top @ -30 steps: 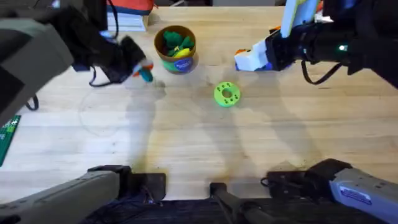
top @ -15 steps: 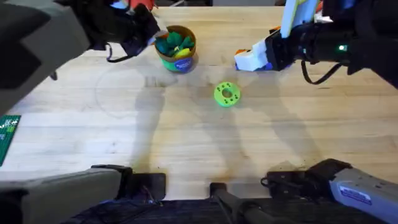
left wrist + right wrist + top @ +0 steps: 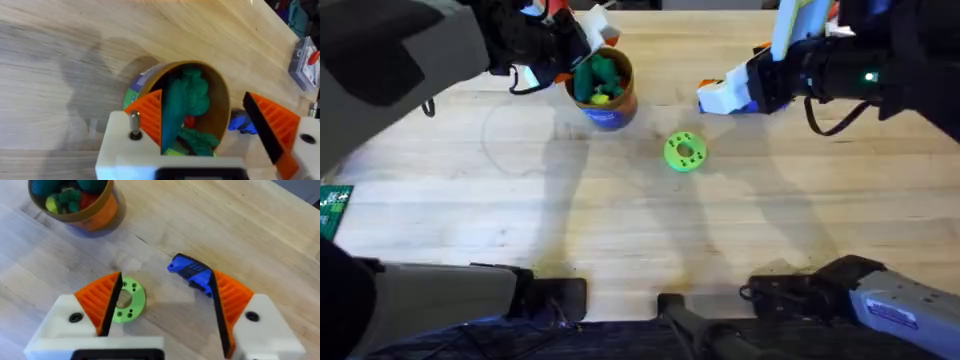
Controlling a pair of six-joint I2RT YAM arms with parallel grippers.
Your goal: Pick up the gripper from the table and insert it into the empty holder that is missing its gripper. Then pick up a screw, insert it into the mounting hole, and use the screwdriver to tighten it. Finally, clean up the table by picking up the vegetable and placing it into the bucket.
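Left gripper (image 3: 215,130) hovered over the small round brown-orange bucket (image 3: 603,90) at far centre-left of the pale wooden table (image 3: 620,230), jaws spread. Smooth dark green toy vegetable (image 3: 175,112) lay inside the tub, released from the jaws. Bucket label unreadable. Right gripper (image 3: 165,305) was spread wide, holding nothing, above the bright blue pen-shaped screwdriver (image 3: 192,272) and bright green holed disc (image 3: 684,151).
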